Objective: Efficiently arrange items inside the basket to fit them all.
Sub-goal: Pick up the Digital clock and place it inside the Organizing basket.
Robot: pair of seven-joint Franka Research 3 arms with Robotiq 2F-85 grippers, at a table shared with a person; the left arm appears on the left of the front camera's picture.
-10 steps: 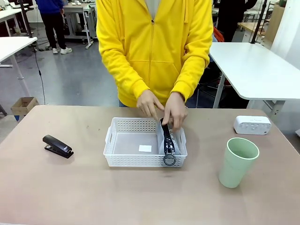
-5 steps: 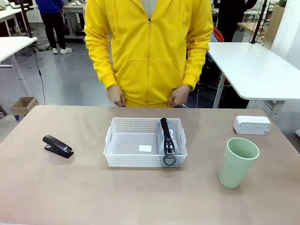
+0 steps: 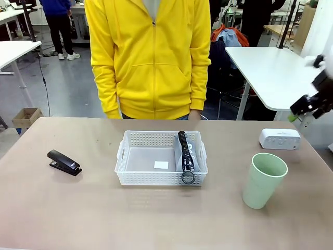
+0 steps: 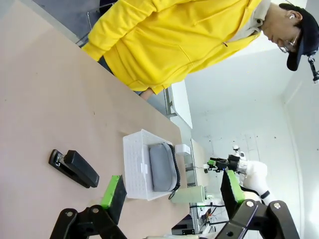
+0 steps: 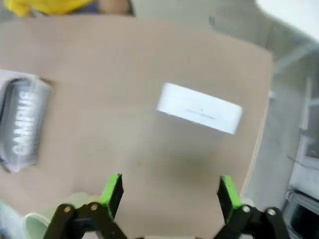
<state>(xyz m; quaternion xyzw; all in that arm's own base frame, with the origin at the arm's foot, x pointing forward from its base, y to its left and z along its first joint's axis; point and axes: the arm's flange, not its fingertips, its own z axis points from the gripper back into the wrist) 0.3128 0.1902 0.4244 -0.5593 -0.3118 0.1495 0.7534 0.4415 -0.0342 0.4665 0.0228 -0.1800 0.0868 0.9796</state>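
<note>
The white basket (image 3: 151,178) stands mid-table. In its right end a grey pouch (image 3: 187,152) rests on edge, zipper and ring up. A black stapler (image 3: 64,162) lies left of the basket. To the right stand a pale green cup (image 3: 264,179) and a small white box (image 3: 280,138). My right gripper (image 3: 301,110) hovers above the white box (image 5: 199,108), its jaws open and empty (image 5: 169,191). My left gripper (image 4: 172,191) is open and empty too, looking over the stapler (image 4: 75,168), the basket (image 4: 133,164) and the pouch (image 4: 162,167).
A person in a yellow hoodie (image 3: 151,57) stands at the far edge, arms hanging at their sides. The table (image 3: 78,208) is bare in front of the basket. Another white table (image 3: 276,73) stands behind at the right.
The person has taken both hands off the pouch and out of the basket and stands back. My right gripper has come into the front view at the right edge.
</note>
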